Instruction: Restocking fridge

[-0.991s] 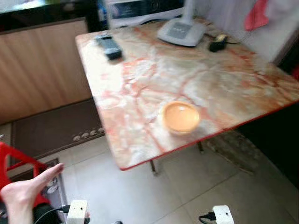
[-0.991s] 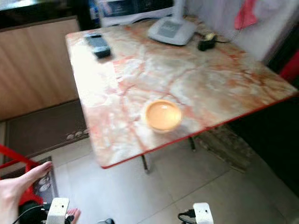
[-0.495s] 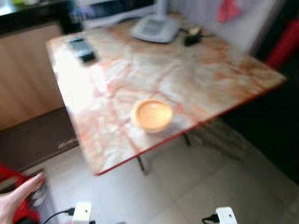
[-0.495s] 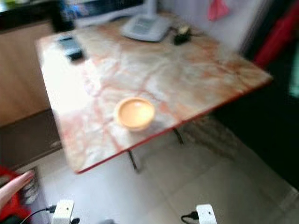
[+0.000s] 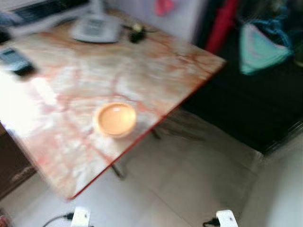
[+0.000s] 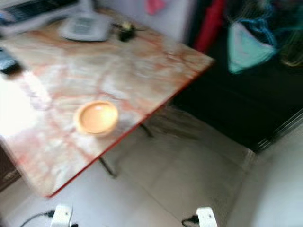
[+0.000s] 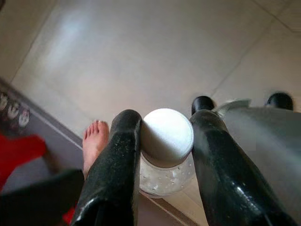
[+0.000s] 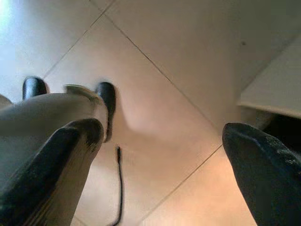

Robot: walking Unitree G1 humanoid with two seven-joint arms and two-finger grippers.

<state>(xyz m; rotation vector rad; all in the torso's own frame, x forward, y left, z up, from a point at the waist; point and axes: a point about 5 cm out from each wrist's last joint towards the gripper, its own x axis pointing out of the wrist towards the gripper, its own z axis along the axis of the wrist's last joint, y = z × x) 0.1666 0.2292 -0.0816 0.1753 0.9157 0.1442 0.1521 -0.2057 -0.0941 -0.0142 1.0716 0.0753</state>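
In the left wrist view my left gripper is shut on a clear bottle with a white screw cap, held above the tiled floor. In the right wrist view my right gripper is open with nothing between its fingers, hanging over the floor tiles. An orange bowl sits near the front edge of the marble-patterned table in the blurred head views.
A bare foot of a person rests on the floor by a dark mat. On the table lie a dark remote, a grey lamp base and a small dark object. A dark opening with hanging cloth lies right of the table.
The head camera has swung to the right: table and bowl slid left in the picture, the dark area at right came into view, and the person's hand left the picture.
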